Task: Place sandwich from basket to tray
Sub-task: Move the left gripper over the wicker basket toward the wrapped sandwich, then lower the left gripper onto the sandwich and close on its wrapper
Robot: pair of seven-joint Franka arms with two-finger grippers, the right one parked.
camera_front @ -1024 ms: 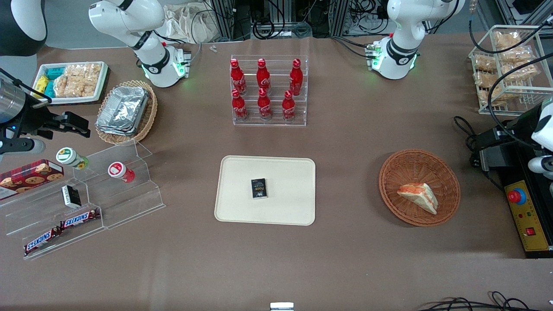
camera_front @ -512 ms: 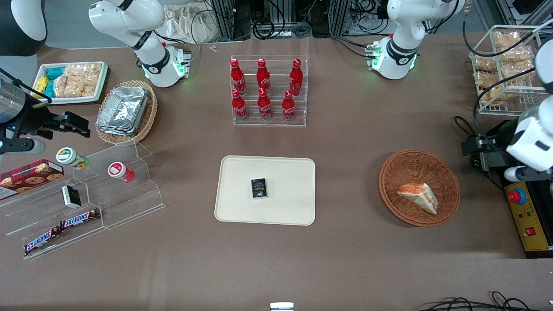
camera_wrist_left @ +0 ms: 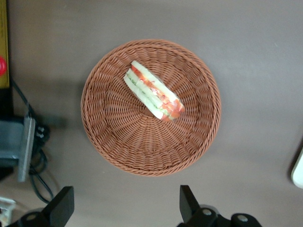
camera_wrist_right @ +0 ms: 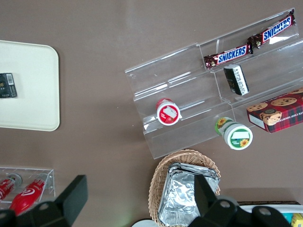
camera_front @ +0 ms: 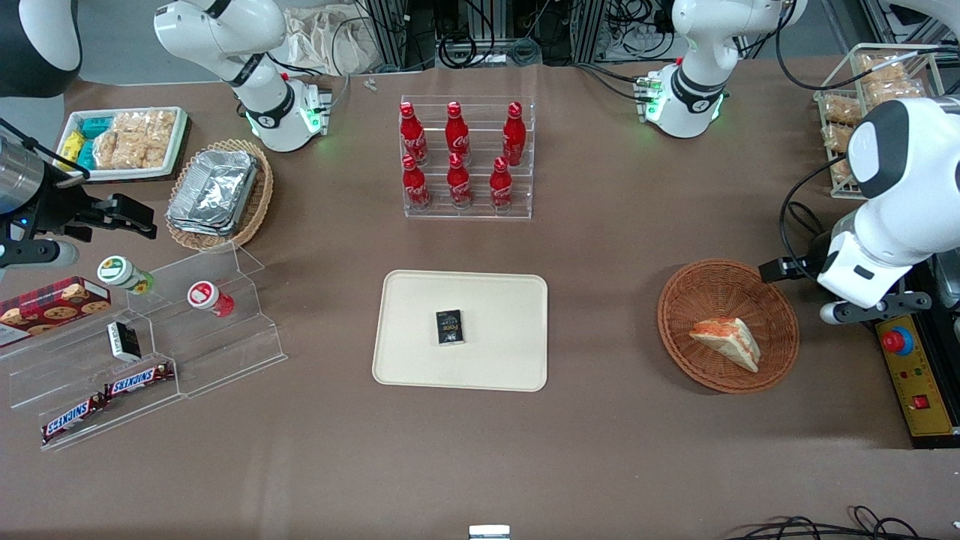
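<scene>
So the sandwich (camera_wrist_left: pixel 153 96) is a little triangular wedge lying in the middle of the reddish-brown basket (camera_wrist_left: pixel 113 142), cut face with the orange-red and green filling showing up toward the wrist camera. My guess is it's light and squishy: soft white bread, layers that could slide apart if you pinch it wrong. I'd take it across the two flat bread faces around the middle of the wedge, gentle squeeze only, not on the pointy tip where it'd crumple. The basket's sloped weave might let it skate a bit when touched. The gripper (camera_wrist_left: pixel 124 208) hangs above the basket's edge toward the working arm's end, fingers spread wide and holding nothing. The tray (camera_front: pixel 495 300) sits well apart toward the table's middle, with a small dark box (camera_front: pixel 450 327) on it, so set down beside that
</scene>
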